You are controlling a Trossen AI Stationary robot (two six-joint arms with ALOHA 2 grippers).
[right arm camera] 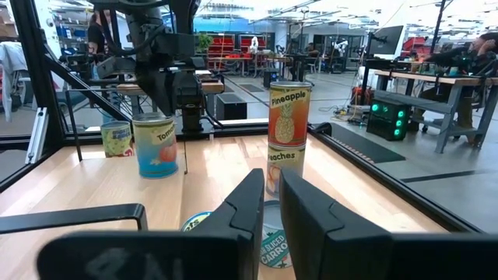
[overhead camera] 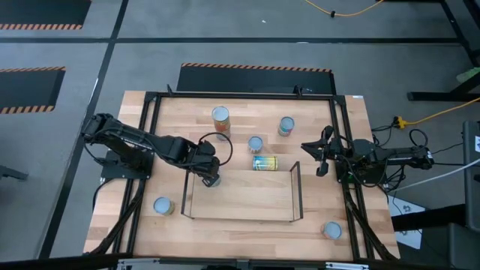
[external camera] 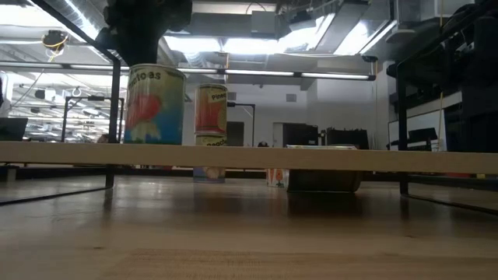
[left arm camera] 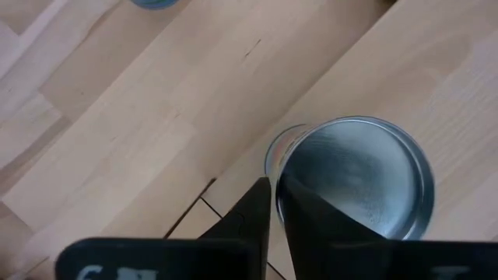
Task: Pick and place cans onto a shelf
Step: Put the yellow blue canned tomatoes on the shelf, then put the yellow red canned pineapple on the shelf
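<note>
A blue-labelled tomato can (external camera: 154, 105) with a silvery top (left arm camera: 366, 179) stands upright on the far left corner of the light-wood shelf (overhead camera: 247, 202). My left gripper (overhead camera: 211, 178) is shut directly over this can, its fingertips (left arm camera: 272, 204) at the top's edge. My right gripper (overhead camera: 322, 162) is shut and empty just beyond the shelf's right end, pointing toward the table's left. A can (overhead camera: 264, 163) lies on its side on the table behind the shelf. My left gripper points down with its shut fingers (left arm camera: 307, 214) over the rim of the tomato can's top (left arm camera: 311, 140). I cannot tell whether they touch it. The can stands upright on the shelf.
A pineapple can stacked on a peaches can (overhead camera: 220, 115) stands at the far side, with two single cans (overhead camera: 286, 125) (overhead camera: 256, 143) near it. One can (overhead camera: 163, 205) stands left of the shelf, another (overhead camera: 331, 229) at the near right. Black wire frames (overhead camera: 297, 191) rise at the shelf's ends.
</note>
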